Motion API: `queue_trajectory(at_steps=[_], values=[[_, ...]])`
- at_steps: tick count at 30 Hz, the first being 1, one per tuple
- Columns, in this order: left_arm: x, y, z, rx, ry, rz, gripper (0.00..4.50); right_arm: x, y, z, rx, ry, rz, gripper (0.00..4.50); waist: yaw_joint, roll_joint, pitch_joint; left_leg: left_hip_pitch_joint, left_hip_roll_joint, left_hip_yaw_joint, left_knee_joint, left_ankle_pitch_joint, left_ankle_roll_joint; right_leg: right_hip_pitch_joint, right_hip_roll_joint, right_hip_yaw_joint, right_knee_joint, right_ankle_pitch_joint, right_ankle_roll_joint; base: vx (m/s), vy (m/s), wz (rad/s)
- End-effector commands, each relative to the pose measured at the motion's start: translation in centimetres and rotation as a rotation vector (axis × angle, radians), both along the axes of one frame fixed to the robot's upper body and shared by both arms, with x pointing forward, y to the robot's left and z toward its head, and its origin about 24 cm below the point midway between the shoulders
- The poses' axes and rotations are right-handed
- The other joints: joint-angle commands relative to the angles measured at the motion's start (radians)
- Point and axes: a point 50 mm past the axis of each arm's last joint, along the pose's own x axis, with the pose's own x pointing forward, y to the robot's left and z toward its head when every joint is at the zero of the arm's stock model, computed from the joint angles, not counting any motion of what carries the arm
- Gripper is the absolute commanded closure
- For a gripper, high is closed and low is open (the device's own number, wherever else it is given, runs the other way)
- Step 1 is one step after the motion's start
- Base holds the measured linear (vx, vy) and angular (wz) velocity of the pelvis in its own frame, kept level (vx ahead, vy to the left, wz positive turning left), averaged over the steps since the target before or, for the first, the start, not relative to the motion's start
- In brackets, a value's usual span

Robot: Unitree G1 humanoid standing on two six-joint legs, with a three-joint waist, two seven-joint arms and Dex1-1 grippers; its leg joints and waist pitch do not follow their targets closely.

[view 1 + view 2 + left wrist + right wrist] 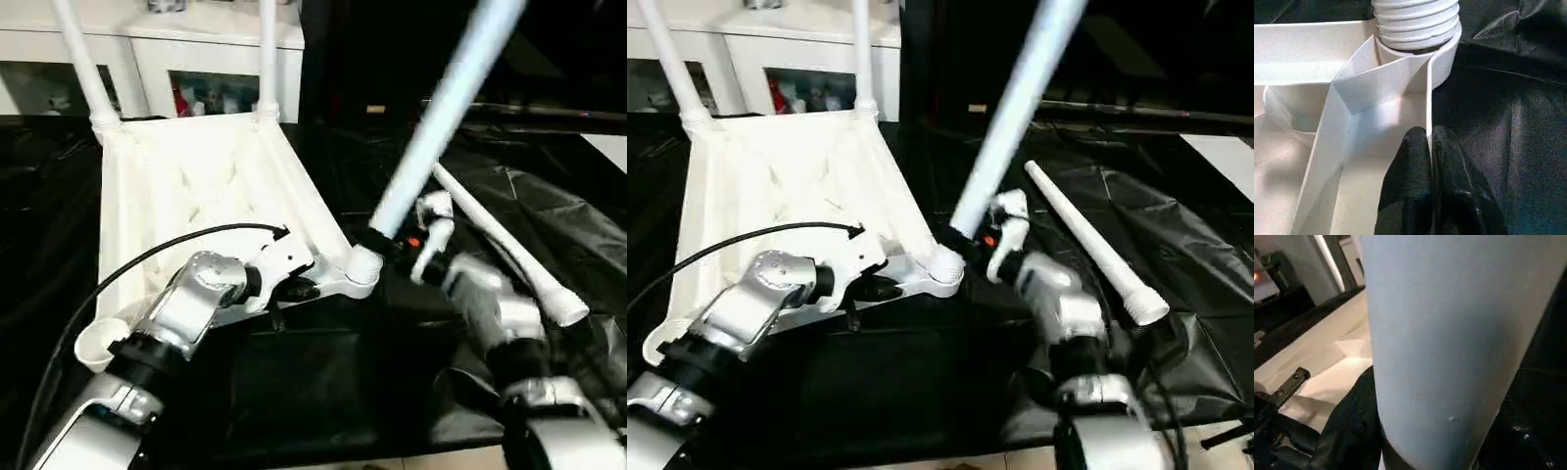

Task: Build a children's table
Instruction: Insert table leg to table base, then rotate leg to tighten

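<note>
Silver forearms fill the near edge of my head view. My left gripper pinches the raised rim of the white plastic rectangular tabletop, which lies underside up on the glossy black-covered work table. Two white tubular legs stand in its far sockets. My right gripper clamps the third smooth white leg, tilted over the near corner socket. A fourth leg lies loose on the crinkled cover beside it. Behind stands a white cabinet with glass doors.

Left wrist view: black fingers closed on the thin rim, the leg's ribbed end at the mouth of the socket.

Right wrist view: one black finger presses against that leg.
</note>
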Motion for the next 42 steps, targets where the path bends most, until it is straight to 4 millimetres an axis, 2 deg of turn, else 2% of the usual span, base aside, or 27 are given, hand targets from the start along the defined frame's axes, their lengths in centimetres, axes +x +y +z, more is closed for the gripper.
queue_trajectory(at_steps=[1,3,4,8,12,14,16,17,20,22,24,26,28,29,33,34,35,36,37,38,42], values=[[1.0,0.8,1.0,0.022,-0.068,0.052,4.5,-1.0,0.1,-1.9,-0.025,0.057,-0.003,2.62,0.007,0.021,-0.064,0.024,0.04,-0.033,-0.073,-0.426,-0.036,0.03,-0.073,0.045,-0.113,-0.535,-0.115,0.0,0.0,0.0],[1.1,1.0,1.0,0.025,-0.069,0.058,4.5,-1.2,0.4,-2.1,-0.031,0.037,-0.002,2.62,0.004,0.019,-0.063,0.023,0.04,-0.036,-0.074,-0.44,-0.037,0.031,-0.071,0.041,-0.115,-0.552,-0.107,0.0,0.0,0.0],[1.2,1.2,1.0,0.027,-0.068,0.061,4.5,-1.4,0.6,-2.2,-0.038,0.028,-0.001,2.62,0.003,0.022,-0.064,0.025,0.039,-0.036,-0.074,-0.445,-0.038,0.029,-0.073,0.042,-0.117,-0.56,-0.104,0.0,0.0,0.0],[1.4,1.5,1.1,0.032,-0.067,0.064,4.5,-1.5,0.9,-2.3,-0.081,0.0,0.003,2.62,-0.001,0.022,-0.062,0.025,0.039,-0.04,-0.074,-0.465,-0.038,0.027,-0.072,0.037,-0.121,-0.586,-0.098,0.0,0.0,0.0],[1.7,1.9,1.2,0.052,-0.072,0.053,4.5,-1.6,1.3,-2.2,-0.181,-0.045,0.053,2.62,-0.009,0.025,-0.058,0.026,0.037,-0.045,-0.074,-0.492,-0.042,0.028,-0.072,0.028,-0.131,-0.632,-0.076,0.0,0.0,0.0],[1.8,1.9,1.3,0.065,-0.081,0.041,4.5,-1.5,1.3,-2.0,-0.219,-0.052,0.071,2.62,-0.01,0.031,-0.06,0.025,0.041,-0.051,-0.078,-0.5,-0.045,0.034,-0.075,0.023,-0.132,-0.611,-0.08,0.0,0.0,0.0],[1.9,1.9,1.4,0.071,-0.085,0.028,4.5,-1.3,1.2,-1.8,-0.24,-0.049,0.094,2.62,-0.014,0.031,-0.058,0.022,0.043,-0.055,-0.082,-0.522,-0.049,0.038,-0.074,0.018,-0.132,-0.592,-0.085,0.0,0.0,0.0],[1.9,1.8,1.4,0.077,-0.09,0.012,4.5,-1.2,1.2,-1.6,-0.26,-0.045,0.123,2.62,-0.013,0.032,-0.059,0.03,0.043,-0.055,-0.08,-0.538,-0.051,0.034,-0.075,0.017,-0.134,-0.592,-0.087,0.0,0.0,0.0],[1.9,1.6,1.4,0.078,-0.089,-0.005,4.5,-1.0,1.2,-1.5,-0.274,-0.039,0.159,2.62,-0.011,0.04,-0.057,0.037,0.044,-0.055,-0.081,-0.554,-0.051,0.032,-0.077,0.016,-0.139,-0.589,-0.09,0.0,0.0,0.0],[1.8,1.4,1.4,0.077,-0.089,-0.011,4.5,-0.9,1.2,-1.4,-0.276,-0.035,0.165,2.62,-0.013,0.039,-0.056,0.036,0.046,-0.057,-0.084,-0.571,-0.055,0.035,-0.076,0.013,-0.138,-0.573,-0.097,0.0,0.0,0.0],[1.7,1.2,1.3,0.076,-0.087,-0.027,4.5,-0.8,1.1,-1.4,-0.282,-0.028,0.178,2.62,-0.012,0.041,-0.054,0.041,0.047,-0.057,-0.083,-0.592,-0.058,0.03,-0.077,0.014,-0.138,-0.573,-0.102,0.0,0.0,0.0],[1.4,1.0,1.2,0.077,-0.083,-0.061,4.5,-0.8,1.2,-1.7,-0.307,-0.007,0.226,2.62,-0.012,0.04,-0.055,0.041,0.046,-0.056,-0.083,-0.59,-0.058,0.031,-0.079,0.016,-0.139,-0.571,-0.103,0.0,0.0,0.0],[1.4,1.0,1.2,0.079,-0.082,-0.069,4.5,-0.9,1.2,-1.8,-0.315,0.0,0.243,2.62,-0.01,0.038,-0.054,0.038,0.045,-0.055,-0.082,-0.574,-0.053,0.032,-0.081,0.018,-0.137,-0.571,-0.107,0.0,0.0,0.0],[1.3,1.0,1.1,0.081,-0.081,-0.077,4.5,-1.1,1.2,-2.0,-0.323,0.012,0.274,2.62,-0.008,0.033,-0.055,0.04,0.045,-0.052,-0.081,-0.564,-0.05,0.03,-0.082,0.021,-0.138,-0.57,-0.108,0.0,0.0,0.0],[1.0,1.0,1.1,0.089,-0.078,-0.118,4.5,-1.8,1.0,-2.8,-0.361,0.041,0.36,2.62,-0.001,0.034,-0.056,0.035,0.049,-0.05,-0.086,-0.535,-0.045,0.032,-0.08,0.03,-0.126,-0.513,-0.134,0.0,0.0,0.0],[0.9,1.0,1.1,0.09,-0.081,-0.133,4.5,-1.9,0.9,-2.9,-0.372,0.04,0.369,2.62,0.0,0.031,-0.057,0.036,0.049,-0.049,-0.086,-0.532,-0.044,0.032,-0.08,0.031,-0.125,-0.507,-0.138,0.0,0.0,0.0],[0.8,0.9,1.2,0.086,-0.086,-0.159,4.5,-1.9,0.9,-3.1,-0.376,0.047,0.377,2.62,0.002,0.033,-0.057,0.034,0.049,-0.048,-0.087,-0.528,-0.043,0.033,-0.081,0.032,-0.122,-0.5,-0.144,0.0,0.0,0.0],[0.6,0.8,1.3,0.079,-0.087,-0.182,4.5,-1.9,0.8,-3.1,-0.372,0.052,0.382,2.62,0.001,0.03,-0.057,0.031,0.05,-0.05,-0.089,-0.524,-0.044,0.037,-0.081,0.031,-0.119,-0.502,-0.144,0.0,0.0,0.0],[0.5,0.8,1.3,0.076,-0.089,-0.194,4.5,-1.9,0.8,-3.1,-0.371,0.053,0.383,2.62,0.001,0.031,-0.057,0.032,0.05,-0.05,-0.089,-0.527,-0.046,0.036,-0.081,0.032,-0.12,-0.506,-0.144,0.0,0.0,0.0],[0.2,0.4,1.5,0.066,-0.096,-0.227,4.5,-2.0,0.5,-3.2,-0.368,0.054,0.383,2.62,0.002,0.027,-0.057,0.034,0.051,-0.05,-0.089,-0.528,-0.047,0.036,-0.084,0.033,-0.121,-0.512,-0.142,0.0,0.0,0.0],[-0.4,0.3,1.9,0.048,-0.096,-0.328,4.5,-2.5,0.6,-3.6,-0.355,0.06,0.421,2.62,0.004,0.032,-0.059,0.032,0.051,-0.05,-0.092,-0.52,-0.047,0.038,-0.082,0.035,-0.119,-0.489,-0.146,0.0,0.0,0.0]])
